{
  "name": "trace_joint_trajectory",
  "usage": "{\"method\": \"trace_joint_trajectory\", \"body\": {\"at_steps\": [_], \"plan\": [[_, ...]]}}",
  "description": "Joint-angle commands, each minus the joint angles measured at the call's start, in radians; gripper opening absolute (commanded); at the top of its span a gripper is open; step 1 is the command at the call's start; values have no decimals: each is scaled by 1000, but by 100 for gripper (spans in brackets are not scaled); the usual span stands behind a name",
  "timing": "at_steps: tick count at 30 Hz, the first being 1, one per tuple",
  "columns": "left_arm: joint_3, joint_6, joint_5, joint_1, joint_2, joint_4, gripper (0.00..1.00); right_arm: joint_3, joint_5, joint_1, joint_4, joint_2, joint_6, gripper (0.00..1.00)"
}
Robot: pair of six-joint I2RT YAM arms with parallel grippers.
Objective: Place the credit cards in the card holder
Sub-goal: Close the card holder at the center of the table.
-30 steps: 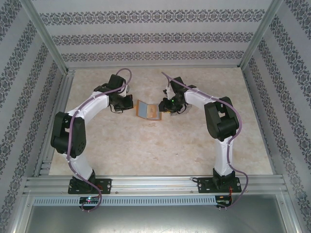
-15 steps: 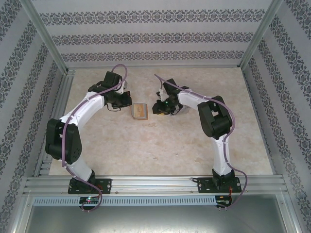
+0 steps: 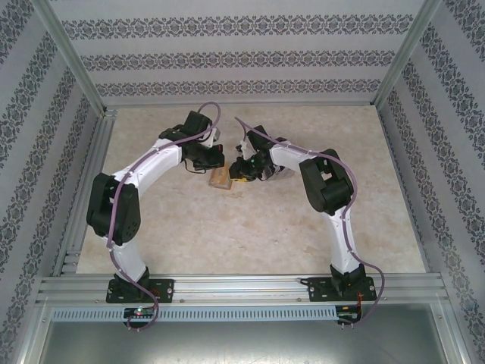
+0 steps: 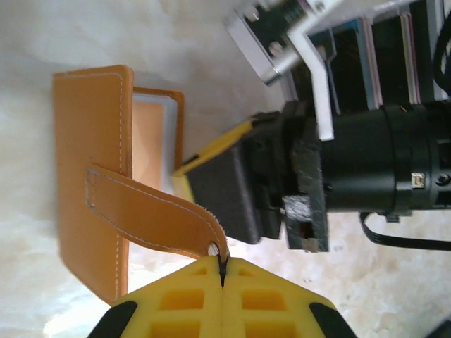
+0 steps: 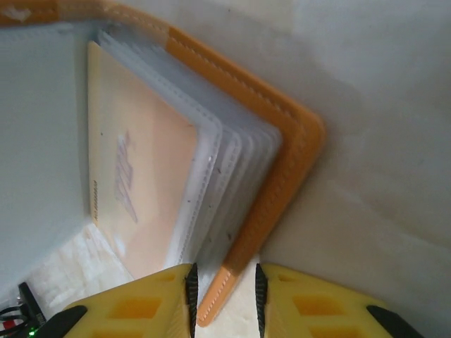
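Top external view shows the orange card holder (image 3: 220, 177) lying on the table (image 3: 227, 243) just above frame centre, between the two arms' ends. In the left wrist view the left tool (image 4: 221, 271), at the bottom edge, is pressed together on the tip of the holder's strap (image 4: 141, 211). In the right wrist view the right tool (image 5: 224, 292) stands slightly spread astride the cover's edge, clear sleeves (image 5: 218, 162) fanned above; whether it squeezes, I cannot tell.

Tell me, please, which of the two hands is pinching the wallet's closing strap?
The left hand: its fingers are shut on the card holder's strap tip, while the right hand straddles the cover's edge.
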State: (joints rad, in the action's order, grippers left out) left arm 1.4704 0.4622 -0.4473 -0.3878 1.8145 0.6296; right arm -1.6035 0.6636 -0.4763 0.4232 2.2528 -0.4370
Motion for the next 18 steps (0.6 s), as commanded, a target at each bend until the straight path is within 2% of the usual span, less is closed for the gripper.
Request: {"method": "trace_joint_trajectory", "body": {"at_steps": [1, 8, 13, 18], "plan": [[-35, 92, -72, -33, 22, -105, 0, 23, 25, 11, -79, 10, -45, 31], [-3, 93, -74, -55, 79, -82, 0, 264, 44, 115, -401, -154, -220, 29], [34, 92, -77, -81, 133, -74, 0, 290, 45, 157, -394, -238, -214, 29], [36, 104, -86, -94, 174, -94, 6, 293, 40, 175, -364, -280, -190, 29]]}}
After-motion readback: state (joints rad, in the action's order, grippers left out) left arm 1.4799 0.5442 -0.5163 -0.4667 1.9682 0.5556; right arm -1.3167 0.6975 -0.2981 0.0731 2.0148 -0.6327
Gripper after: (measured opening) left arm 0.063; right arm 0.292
